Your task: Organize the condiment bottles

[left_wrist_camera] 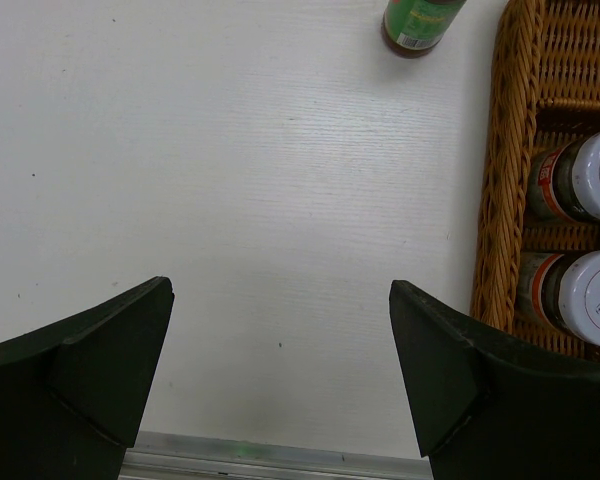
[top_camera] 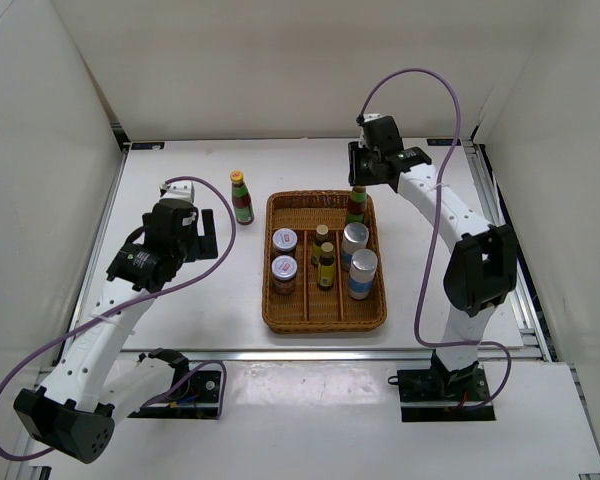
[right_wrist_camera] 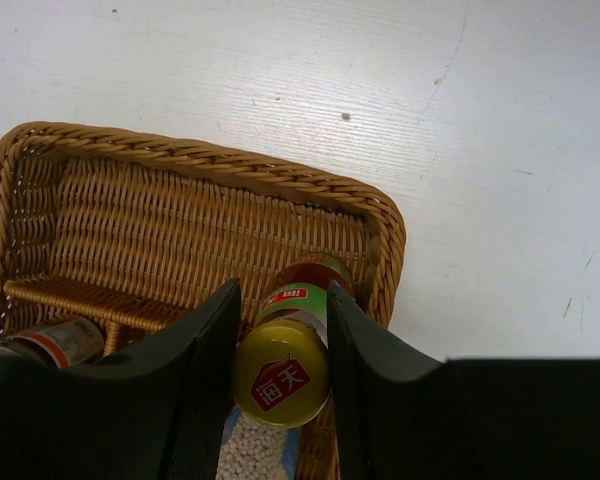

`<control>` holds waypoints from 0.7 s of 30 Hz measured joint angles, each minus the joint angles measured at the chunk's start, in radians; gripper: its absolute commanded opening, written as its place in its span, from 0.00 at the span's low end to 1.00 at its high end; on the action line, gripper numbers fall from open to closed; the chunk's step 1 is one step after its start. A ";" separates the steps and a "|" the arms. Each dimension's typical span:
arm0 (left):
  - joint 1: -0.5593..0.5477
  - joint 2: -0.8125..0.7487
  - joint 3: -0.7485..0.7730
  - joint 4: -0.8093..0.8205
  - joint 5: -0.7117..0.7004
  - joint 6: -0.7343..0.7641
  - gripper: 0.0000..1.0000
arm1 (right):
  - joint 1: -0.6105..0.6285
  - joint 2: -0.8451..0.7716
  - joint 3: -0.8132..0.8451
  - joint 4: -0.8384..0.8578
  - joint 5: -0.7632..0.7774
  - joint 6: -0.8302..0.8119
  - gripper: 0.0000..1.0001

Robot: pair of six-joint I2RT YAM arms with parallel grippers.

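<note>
My right gripper (top_camera: 363,182) (right_wrist_camera: 282,300) is shut on a tall yellow-capped bottle (top_camera: 356,205) (right_wrist_camera: 280,375) with a red and green label. The bottle is held upright, its base down in the far right corner of the wicker tray (top_camera: 270,262) (right_wrist_camera: 210,160). In the tray stand two white-lidded jars (top_camera: 285,241) (left_wrist_camera: 590,175), two tiny dark bottles (top_camera: 327,262) and two silver-topped cylinders (top_camera: 363,270). A second tall bottle (top_camera: 242,197) (left_wrist_camera: 418,20) stands on the table left of the tray. My left gripper (top_camera: 205,235) (left_wrist_camera: 280,288) hangs open over bare table, nothing between its fingers.
White walls enclose the table on three sides. A metal strip (left_wrist_camera: 280,455) runs along the table's near edge just below the left gripper. The tray's left rim (left_wrist_camera: 495,200) lies right of the left gripper's fingers.
</note>
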 measured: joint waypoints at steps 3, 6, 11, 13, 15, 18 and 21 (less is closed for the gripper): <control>0.000 0.001 0.000 0.000 0.002 0.000 1.00 | -0.001 0.000 -0.003 0.010 -0.001 0.002 0.56; 0.000 0.013 0.002 0.001 0.012 0.001 1.00 | -0.001 0.000 -0.004 0.013 -0.001 0.013 0.77; 0.000 0.093 0.056 0.001 0.040 0.007 1.00 | -0.002 -0.023 -0.005 0.006 0.000 0.029 1.00; 0.000 0.130 0.092 0.001 0.053 0.003 1.00 | -0.001 -0.051 -0.005 0.004 0.003 0.036 1.00; 0.000 0.163 0.137 0.001 0.071 -0.005 1.00 | -0.001 -0.085 -0.003 -0.001 0.007 0.042 1.00; 0.000 0.217 0.210 0.021 0.109 -0.020 1.00 | 0.000 -0.132 0.026 -0.016 0.011 0.042 1.00; 0.000 0.286 0.279 0.050 0.133 -0.030 1.00 | 0.000 -0.172 0.062 -0.026 0.014 0.040 1.00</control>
